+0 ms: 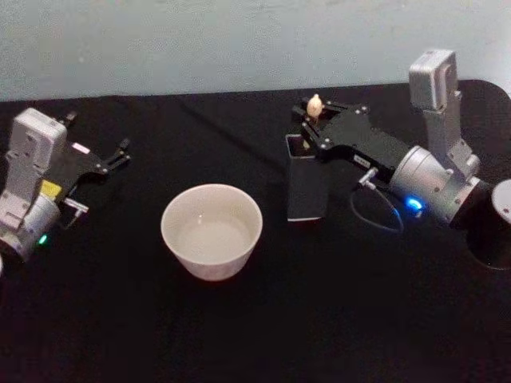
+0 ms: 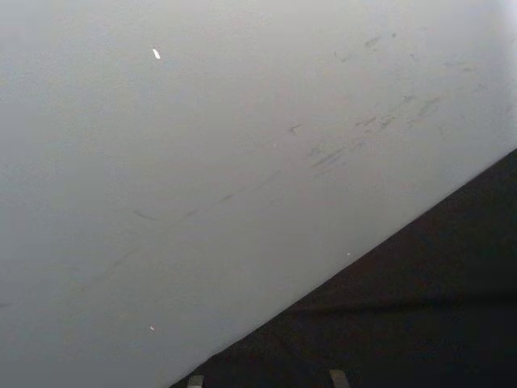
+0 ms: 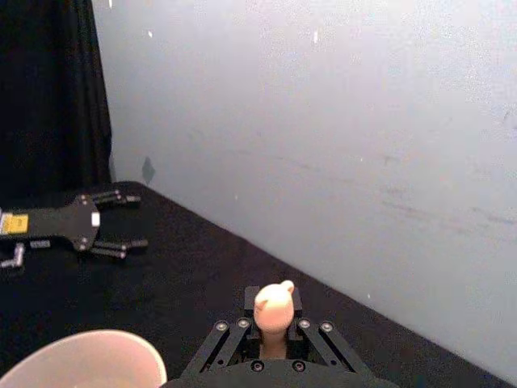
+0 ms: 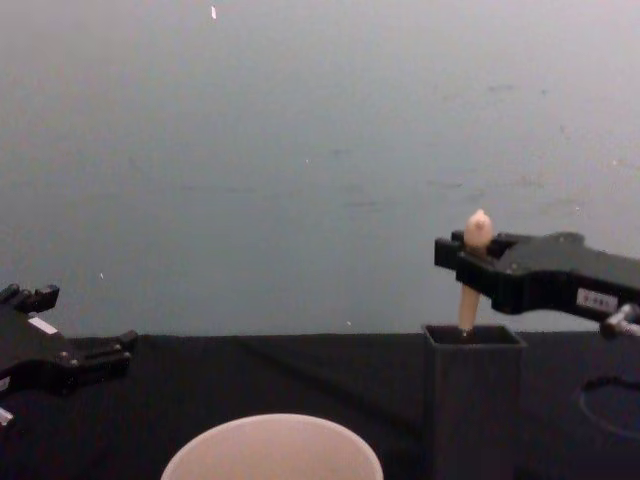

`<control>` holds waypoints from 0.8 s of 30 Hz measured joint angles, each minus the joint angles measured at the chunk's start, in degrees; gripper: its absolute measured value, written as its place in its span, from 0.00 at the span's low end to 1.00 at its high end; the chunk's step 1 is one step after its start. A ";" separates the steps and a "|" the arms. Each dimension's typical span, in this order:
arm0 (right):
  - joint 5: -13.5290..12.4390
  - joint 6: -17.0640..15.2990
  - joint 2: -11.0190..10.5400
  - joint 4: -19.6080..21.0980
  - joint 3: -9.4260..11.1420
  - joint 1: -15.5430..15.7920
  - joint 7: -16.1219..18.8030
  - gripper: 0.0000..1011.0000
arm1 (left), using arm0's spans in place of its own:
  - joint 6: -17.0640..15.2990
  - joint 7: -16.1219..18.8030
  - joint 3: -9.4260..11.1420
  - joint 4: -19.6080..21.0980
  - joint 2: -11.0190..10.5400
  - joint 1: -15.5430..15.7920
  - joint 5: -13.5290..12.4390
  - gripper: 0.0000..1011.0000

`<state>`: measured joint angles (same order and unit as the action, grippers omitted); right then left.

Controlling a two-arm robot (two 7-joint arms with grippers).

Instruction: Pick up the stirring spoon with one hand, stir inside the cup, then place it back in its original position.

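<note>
Stirring spoon (image 4: 466, 305): shaft and bowl hidden inside the dark holder (image 4: 473, 400), only the handle and knob stick out above it. Cup (image 4: 272, 452), left of the holder, is cut off by the chest view's bottom edge. So is the holder's base.

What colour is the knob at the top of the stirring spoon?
Cream-beige. The knob of the stirring spoon shows best in the right wrist view.

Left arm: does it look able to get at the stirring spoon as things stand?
Probably not. The right claw is closed on the stirring spoon above the holder, and the cup sits between it and the open left claw.
</note>
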<state>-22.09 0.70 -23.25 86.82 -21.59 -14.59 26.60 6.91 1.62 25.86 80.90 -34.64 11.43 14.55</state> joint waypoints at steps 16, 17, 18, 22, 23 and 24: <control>-1.65 0.13 -1.36 4.96 1.44 1.32 -0.76 0.16 | 0.00 0.00 0.00 0.00 0.00 0.00 0.00 0.99; -1.71 0.20 -1.48 5.41 1.58 1.45 -0.84 0.16 | 0.00 0.00 0.00 0.00 0.00 0.00 0.00 0.99; -1.80 0.28 -1.60 5.88 1.69 1.61 -0.92 0.16 | 0.00 0.00 0.00 0.00 0.00 0.00 0.00 0.99; -1.93 0.46 -1.81 6.62 1.88 1.89 -1.12 0.16 | 0.00 0.00 0.00 0.00 0.00 0.00 0.00 0.99; -1.95 0.50 -1.85 6.80 1.92 1.97 -1.19 0.16 | 0.00 0.00 0.00 0.00 0.00 0.00 0.00 0.99; -1.98 0.54 -1.92 7.15 1.99 2.08 -1.28 0.16 | 0.00 0.00 0.00 0.00 0.00 0.00 0.00 0.99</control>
<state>-24.07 1.23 -25.17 93.97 -19.59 -12.51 25.32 6.91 1.62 25.86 80.90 -34.65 11.43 14.55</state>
